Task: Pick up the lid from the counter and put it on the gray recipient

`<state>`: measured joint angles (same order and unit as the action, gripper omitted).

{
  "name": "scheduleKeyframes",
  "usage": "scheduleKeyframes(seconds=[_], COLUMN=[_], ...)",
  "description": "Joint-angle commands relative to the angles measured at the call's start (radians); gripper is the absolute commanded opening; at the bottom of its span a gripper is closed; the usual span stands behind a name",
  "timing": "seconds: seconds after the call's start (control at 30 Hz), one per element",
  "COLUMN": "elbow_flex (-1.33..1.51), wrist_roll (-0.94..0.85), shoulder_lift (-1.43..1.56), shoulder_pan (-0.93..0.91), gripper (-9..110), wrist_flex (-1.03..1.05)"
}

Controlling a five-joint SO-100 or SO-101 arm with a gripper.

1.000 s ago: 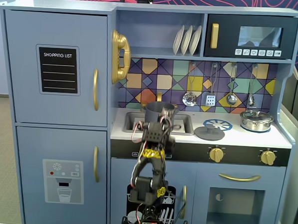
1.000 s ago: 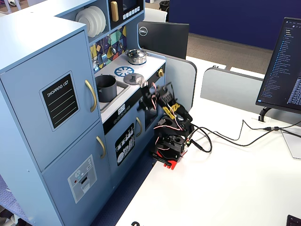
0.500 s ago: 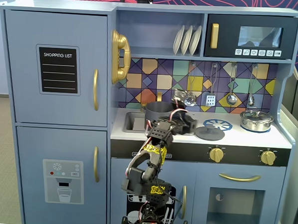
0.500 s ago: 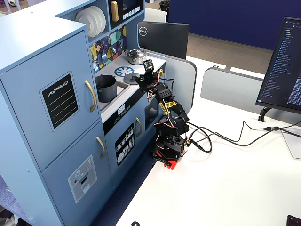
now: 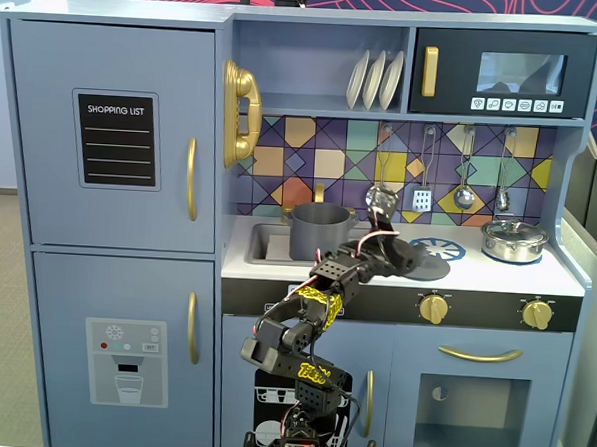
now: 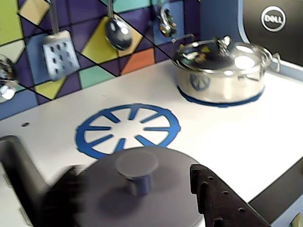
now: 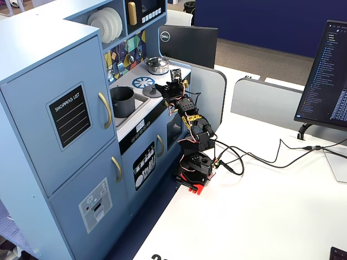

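Matt gray lid; shiny steel pot; seemingly smooth white counter.

I see the white counter carrying the lid right between my jaws, the blue burner print just beyond them, and the silver pot farther off to their right

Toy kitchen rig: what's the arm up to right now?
The arm has reached over the counter and put its gripper at the dark lid, which lies flat beside the blue burner print. The fingers flank the knob, open, not clamped. The gray pot sits uncovered in the sink; the steel pot stands untouched at the back.
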<state>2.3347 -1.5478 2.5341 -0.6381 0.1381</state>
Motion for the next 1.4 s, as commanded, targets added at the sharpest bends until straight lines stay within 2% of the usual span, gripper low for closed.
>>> scheduleKeyframes(seconds=[0.0, 0.4, 1.37], elbow_flex=[0.028, 0.023, -0.249], wrist_roll=[-0.005, -0.072, -0.005], shoulder_lift=[-0.044, -0.288, -0.630], shoulder_pan=[-0.008, 0.015, 0.035], gripper=[33, 30, 20], wrist_flex=[-0.184, -0.460, -0.436])
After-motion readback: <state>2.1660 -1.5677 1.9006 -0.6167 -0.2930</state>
